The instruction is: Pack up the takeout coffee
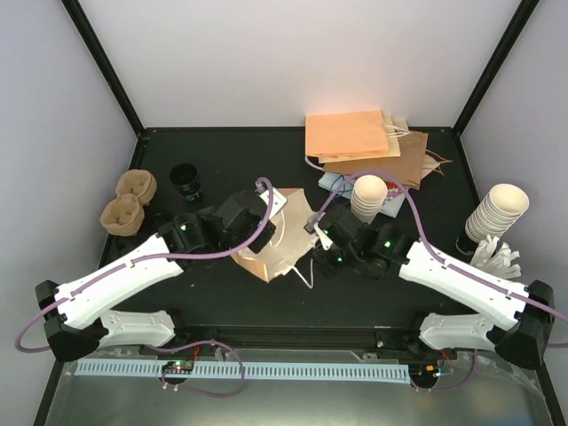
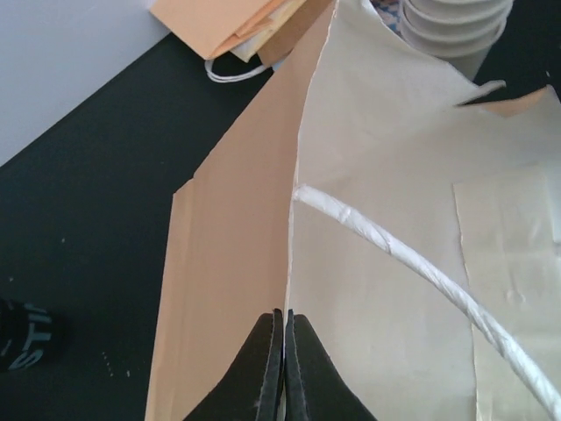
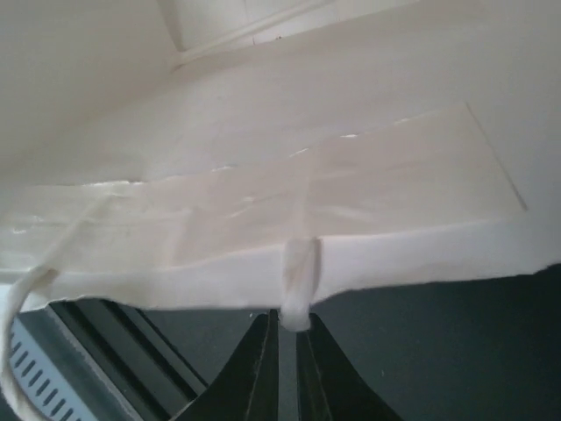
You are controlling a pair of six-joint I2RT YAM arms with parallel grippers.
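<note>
Takeout coffee [image 1: 185, 180] stands upright on the desk [image 1: 240, 155], far-left of the paper bag [image 1: 275, 253] and nearer my left side than my right, while my left tool [image 2: 285, 320] is clenched on the bag's edge and my right tool [image 3: 285, 326] pinches its rim at the handle.

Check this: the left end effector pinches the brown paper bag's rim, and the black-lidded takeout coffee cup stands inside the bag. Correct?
No: the top external view shows the black-lidded takeout coffee cup on the table, outside the brown paper bag.
</note>
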